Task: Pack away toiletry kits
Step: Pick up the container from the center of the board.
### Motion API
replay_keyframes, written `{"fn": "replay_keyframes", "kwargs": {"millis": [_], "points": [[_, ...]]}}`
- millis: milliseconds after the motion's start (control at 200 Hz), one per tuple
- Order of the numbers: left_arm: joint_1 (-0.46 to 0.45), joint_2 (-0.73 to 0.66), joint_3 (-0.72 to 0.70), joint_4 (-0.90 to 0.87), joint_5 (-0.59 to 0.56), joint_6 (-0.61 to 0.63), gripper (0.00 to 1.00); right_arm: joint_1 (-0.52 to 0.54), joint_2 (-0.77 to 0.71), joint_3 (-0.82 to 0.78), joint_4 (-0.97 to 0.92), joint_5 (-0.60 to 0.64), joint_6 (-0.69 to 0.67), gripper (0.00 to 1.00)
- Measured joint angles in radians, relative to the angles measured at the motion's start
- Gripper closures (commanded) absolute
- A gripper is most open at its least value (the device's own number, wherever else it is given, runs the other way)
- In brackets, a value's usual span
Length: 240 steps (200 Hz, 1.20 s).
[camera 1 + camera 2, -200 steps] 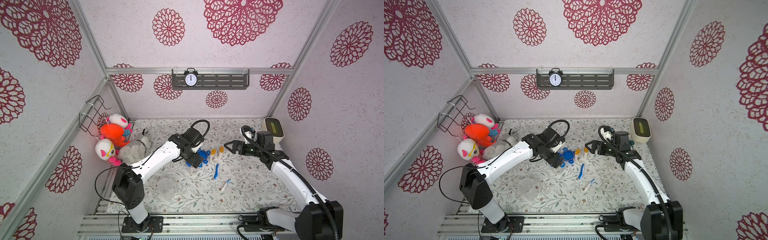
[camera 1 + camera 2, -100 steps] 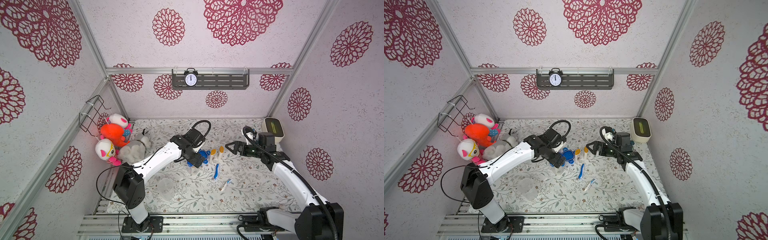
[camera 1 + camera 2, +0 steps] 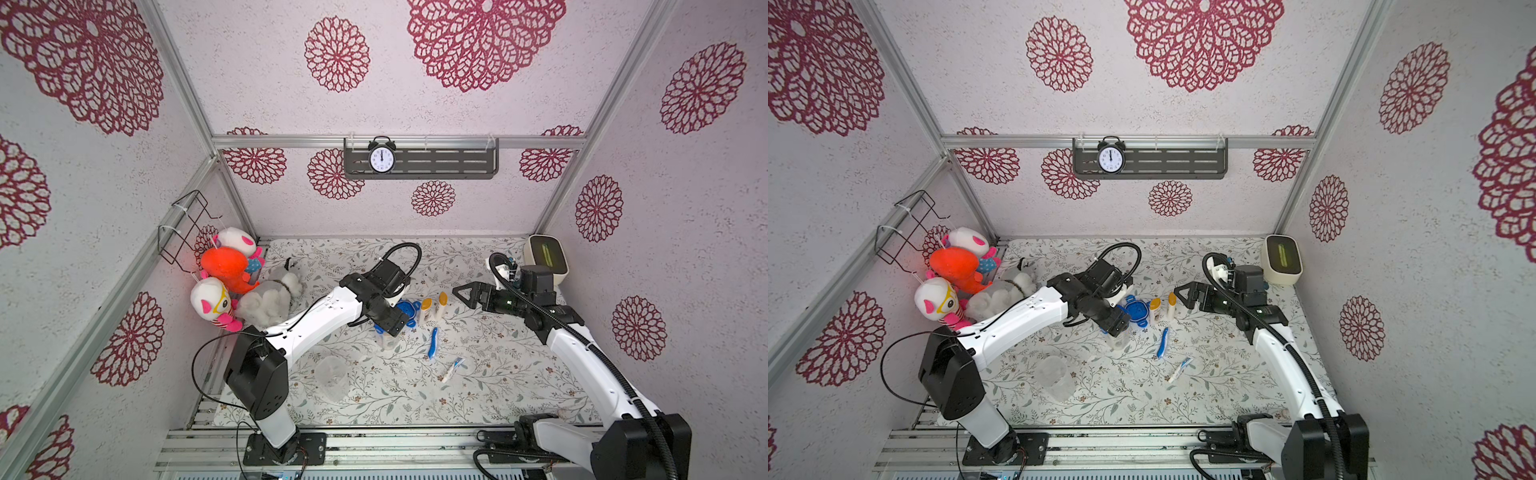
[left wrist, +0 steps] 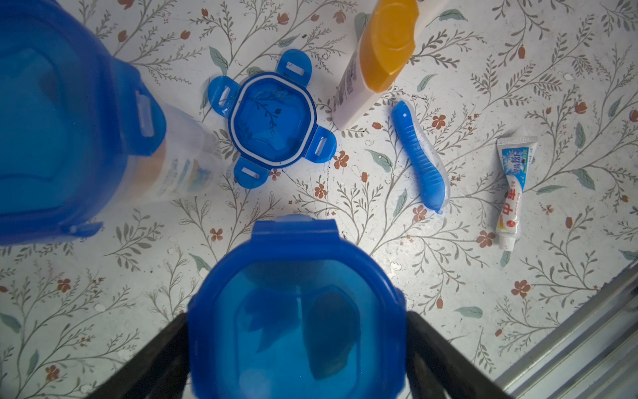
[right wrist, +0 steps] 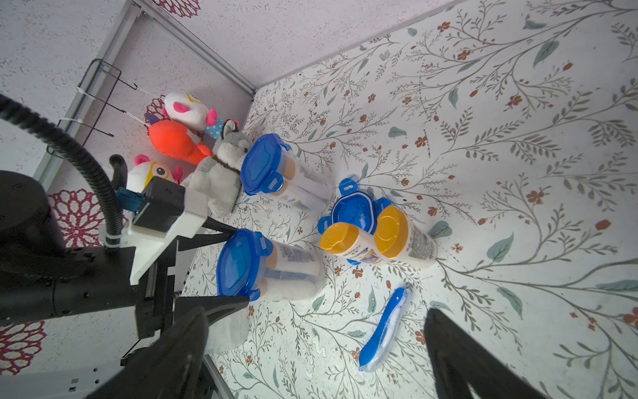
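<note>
Toiletry kit cup (image 5: 286,273) under a blue lid (image 5: 238,264), upright near the bench (image 3: 498,395) middle, straddled by the left gripper (image 4: 297,331) with fingers (image 4: 426,342) wide against the lid's sides, grip or mere contact impossible to tell; right gripper (image 3: 462,297) spread wide and empty above the bench, near two orange-capped bottles (image 3: 426,309).

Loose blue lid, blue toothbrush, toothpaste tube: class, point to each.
loose blue lid (image 4: 272,126), left wrist view, centre panel.
blue toothbrush (image 4: 420,159), left wrist view, mid-handle.
toothpaste tube (image 4: 513,184), left wrist view, printed body.
</note>
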Motion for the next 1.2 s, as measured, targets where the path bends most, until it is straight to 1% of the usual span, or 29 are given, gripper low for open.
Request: {"fn": "replay_keyframes", "kwargs": {"millis": [55, 120, 150, 235, 370, 490, 675, 861, 976, 1201], "points": [[0.0, -0.001, 0.0, 0.001, 0.002, 0.0, 0.21, 0.0, 0.0, -0.002, 0.0, 0.0, 0.001, 0.01], [0.001, -0.003, -0.001, 0.005, 0.007, -0.001, 0.13, 0.0, 0.0, -0.002, 0.0, 0.001, 0.002, 0.01], [0.002, -0.003, -0.002, 0.006, 0.007, -0.001, 0.12, 0.0, -0.001, -0.002, 0.0, 0.002, 0.002, 0.01], [0.002, -0.003, -0.002, 0.006, 0.008, 0.0, 0.21, -0.001, -0.005, -0.002, 0.0, 0.003, 0.008, 0.01], [0.002, -0.003, -0.002, 0.006, 0.007, -0.001, 0.29, -0.003, -0.011, -0.002, 0.001, 0.007, 0.009, 0.01], [0.015, -0.014, -0.016, 0.014, 0.008, -0.011, 0.33, -0.004, -0.011, -0.003, 0.005, 0.008, 0.016, 0.01], [0.056, -0.041, -0.047, 0.026, 0.004, -0.043, 0.33, -0.004, -0.011, -0.003, 0.016, 0.008, 0.026, 0.01], [0.144, -0.056, -0.058, 0.016, -0.016, -0.083, 0.34, -0.004, -0.011, -0.003, 0.023, 0.009, 0.035, 0.01], [0.209, -0.058, -0.057, 0.0, -0.062, -0.095, 0.34, -0.004, -0.011, -0.003, 0.023, 0.011, 0.035, 0.01], [0.37, -0.034, -0.021, -0.034, -0.117, -0.122, 0.34, -0.004, -0.016, -0.003, 0.027, 0.011, 0.035, 0.01]]}}
